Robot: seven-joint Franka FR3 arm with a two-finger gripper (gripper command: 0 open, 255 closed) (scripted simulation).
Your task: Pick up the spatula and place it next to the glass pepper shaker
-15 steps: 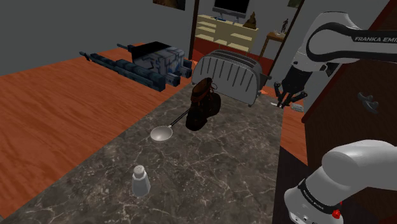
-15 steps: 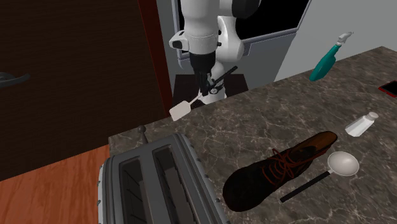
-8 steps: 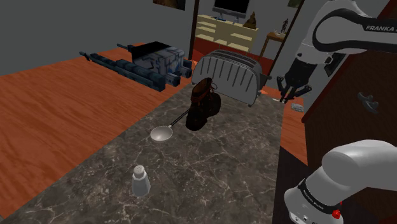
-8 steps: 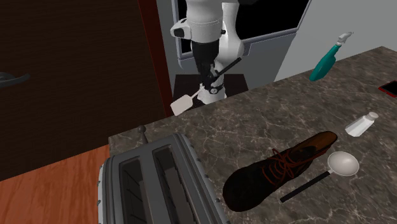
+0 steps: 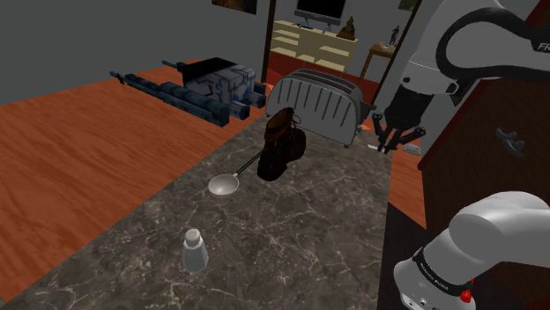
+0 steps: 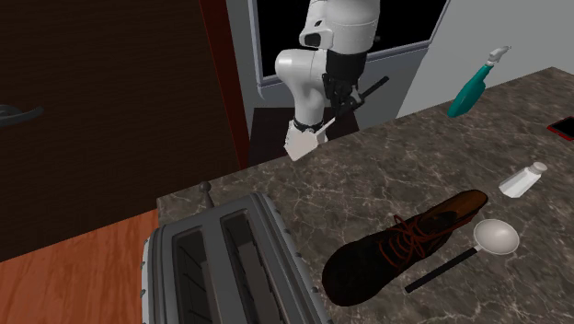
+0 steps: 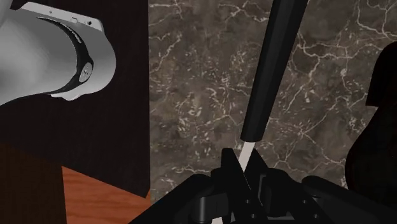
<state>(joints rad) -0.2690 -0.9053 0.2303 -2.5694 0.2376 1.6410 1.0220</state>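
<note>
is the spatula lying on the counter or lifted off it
Lifted: the claw is shut on the spatula, holding it in the air above the counter.

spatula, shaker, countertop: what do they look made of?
Spatula: matte black handle and flat white blade. It looks like plastic, with even colour and no shine.
Shaker: pale grey body with a lighter cap. It could be glass or plastic; the look leaves it open.
Countertop: dark stone, marble-like, going by the pale veins across it.

Dark marble counter point(image 5: 300, 229) carries 1 toaster point(image 5: 317, 106), 1 boot point(image 5: 280, 145), 1 ladle point(image 5: 225, 184), 1 shaker point(image 5: 195, 249).
</note>
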